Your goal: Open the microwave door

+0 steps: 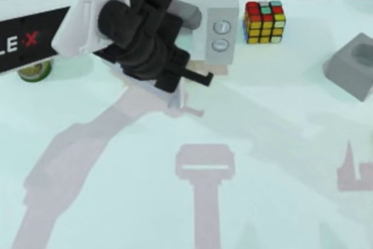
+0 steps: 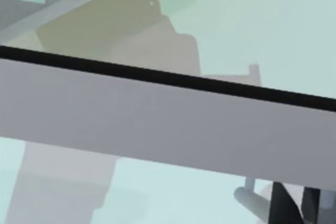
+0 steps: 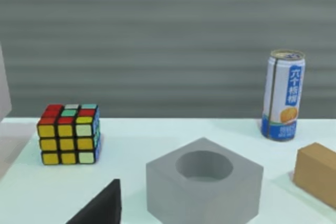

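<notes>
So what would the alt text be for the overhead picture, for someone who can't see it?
The left arm's black gripper reaches in front of a light grey microwave with two silver knobs. A colourful puzzle cube and a grey block sit at the table's right.

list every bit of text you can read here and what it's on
"LE X", cut off at the frame edge, with a red X: on the white left arm in the top view.
Blue vertical characters on the drink can: "六个核桃".
The microwave knob panel shows no readable marks.
</notes>
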`<control>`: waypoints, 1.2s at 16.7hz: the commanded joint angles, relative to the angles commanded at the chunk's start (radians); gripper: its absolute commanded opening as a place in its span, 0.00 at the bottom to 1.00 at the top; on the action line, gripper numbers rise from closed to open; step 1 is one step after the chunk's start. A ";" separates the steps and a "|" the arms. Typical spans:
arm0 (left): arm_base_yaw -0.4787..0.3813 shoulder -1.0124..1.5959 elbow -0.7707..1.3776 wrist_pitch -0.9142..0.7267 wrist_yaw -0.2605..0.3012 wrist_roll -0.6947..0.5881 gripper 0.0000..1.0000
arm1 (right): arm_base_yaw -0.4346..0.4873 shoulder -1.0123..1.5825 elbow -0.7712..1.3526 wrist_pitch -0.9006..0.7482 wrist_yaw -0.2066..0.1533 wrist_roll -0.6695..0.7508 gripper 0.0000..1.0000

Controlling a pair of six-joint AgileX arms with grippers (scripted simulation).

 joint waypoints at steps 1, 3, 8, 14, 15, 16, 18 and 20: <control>-0.005 0.004 -0.003 0.000 0.006 -0.004 0.00 | 0.000 0.000 0.000 0.000 0.000 0.000 1.00; 0.000 -0.005 -0.011 0.002 0.014 0.011 0.00 | 0.000 0.000 0.000 0.000 0.000 0.000 1.00; 0.040 -0.059 -0.076 0.009 0.072 0.122 0.00 | 0.000 0.000 0.000 0.000 0.000 0.000 1.00; 0.048 -0.072 -0.087 0.013 0.085 0.145 0.00 | 0.000 0.000 0.000 0.000 0.000 0.000 1.00; 0.048 -0.072 -0.087 0.013 0.085 0.145 0.00 | 0.000 0.000 0.000 0.000 0.000 0.000 1.00; 0.048 -0.072 -0.087 0.013 0.085 0.145 0.00 | 0.000 0.000 0.000 0.000 0.000 0.000 1.00; 0.048 -0.072 -0.087 0.013 0.085 0.145 0.00 | 0.000 0.000 0.000 0.000 0.000 0.000 1.00; 0.048 -0.072 -0.087 0.013 0.085 0.145 0.00 | 0.000 0.000 0.000 0.000 0.000 0.000 1.00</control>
